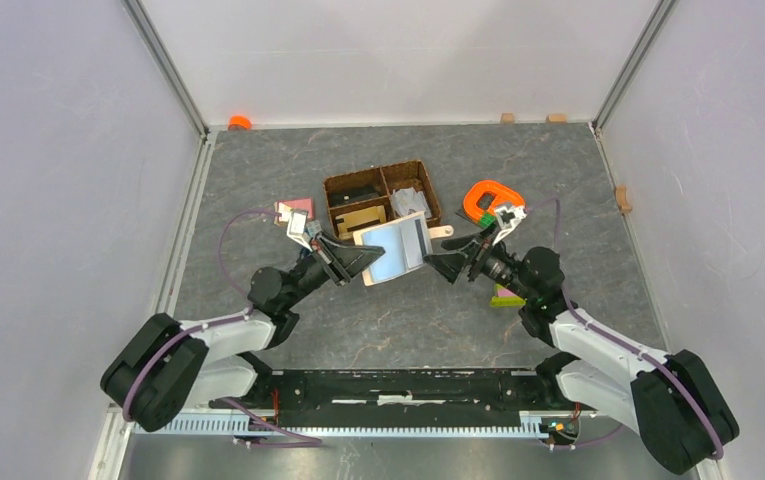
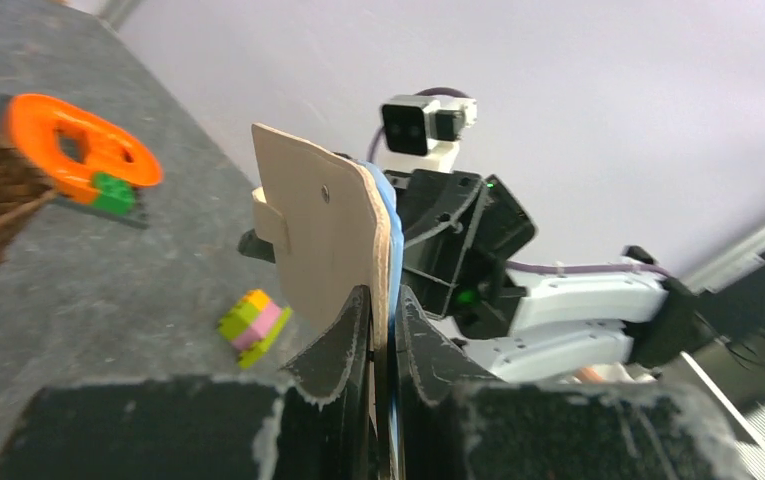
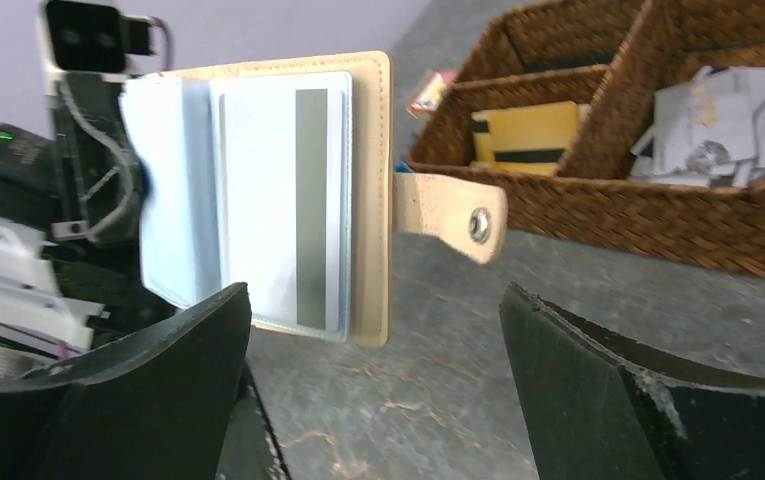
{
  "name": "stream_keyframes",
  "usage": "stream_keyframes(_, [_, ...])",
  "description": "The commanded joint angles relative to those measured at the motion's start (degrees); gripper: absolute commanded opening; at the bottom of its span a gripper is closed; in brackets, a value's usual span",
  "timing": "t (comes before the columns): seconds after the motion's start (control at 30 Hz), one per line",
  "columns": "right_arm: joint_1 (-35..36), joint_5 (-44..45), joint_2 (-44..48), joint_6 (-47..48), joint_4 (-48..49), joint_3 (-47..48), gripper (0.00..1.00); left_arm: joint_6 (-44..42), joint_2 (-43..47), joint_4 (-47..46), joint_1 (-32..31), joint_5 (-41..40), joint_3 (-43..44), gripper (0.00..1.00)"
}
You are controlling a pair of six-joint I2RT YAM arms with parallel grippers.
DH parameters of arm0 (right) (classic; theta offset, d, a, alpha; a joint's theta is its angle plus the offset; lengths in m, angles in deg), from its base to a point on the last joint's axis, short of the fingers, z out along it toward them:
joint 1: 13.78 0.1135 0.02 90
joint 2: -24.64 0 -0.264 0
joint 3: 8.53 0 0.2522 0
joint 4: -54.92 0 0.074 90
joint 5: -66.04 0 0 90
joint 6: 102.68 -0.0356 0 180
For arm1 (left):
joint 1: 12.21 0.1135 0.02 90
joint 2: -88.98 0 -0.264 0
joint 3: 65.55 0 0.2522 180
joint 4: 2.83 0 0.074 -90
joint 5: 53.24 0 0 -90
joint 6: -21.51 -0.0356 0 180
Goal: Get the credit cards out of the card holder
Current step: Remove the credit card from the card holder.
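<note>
The beige card holder is open and held upright above the table, its pale blue-grey inside facing up. My left gripper is shut on its left edge; in the left wrist view the jaws pinch the beige cover. In the right wrist view the card holder shows a pale card with a grey stripe in its sleeve, and its snap tab sticks out right. My right gripper is open and empty just right of the holder, its fingers spread wide.
A brown woven divided basket behind the holder holds a yellow card and grey-white cards. An orange clamp lies at right, a small green-pink block by the right arm, and a pink item at left.
</note>
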Motion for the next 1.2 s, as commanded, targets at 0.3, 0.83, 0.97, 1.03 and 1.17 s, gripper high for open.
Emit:
stream_keyframes(0.3, [-1.52,-9.10,0.49,-18.64,29.48,-5.22,0.98,6.52,-0.13,-13.25,-2.31,7.47,4.16,0.02])
stream_keyframes(0.83, [-1.34,-13.85,-1.48,-23.61,39.80,-5.00,0.22,5.39,-1.24,-12.94,-2.43,6.22,3.79,0.03])
stream_keyframes(0.97, [-1.33,-12.97,-1.44,-21.38,36.00,-5.01,0.06,0.47,3.73,0.05,-2.11,-1.55,1.88,0.28])
stream_keyframes(1.03, [-1.35,-11.57,-0.91,-18.60,30.92,-4.65,0.02,-3.00,9.80,15.91,-1.99,-9.28,2.08,0.36])
stream_keyframes(1.17, [-1.38,-7.84,1.59,-12.50,22.32,-4.33,0.00,-7.55,22.45,48.07,-1.99,-29.12,5.02,0.50])
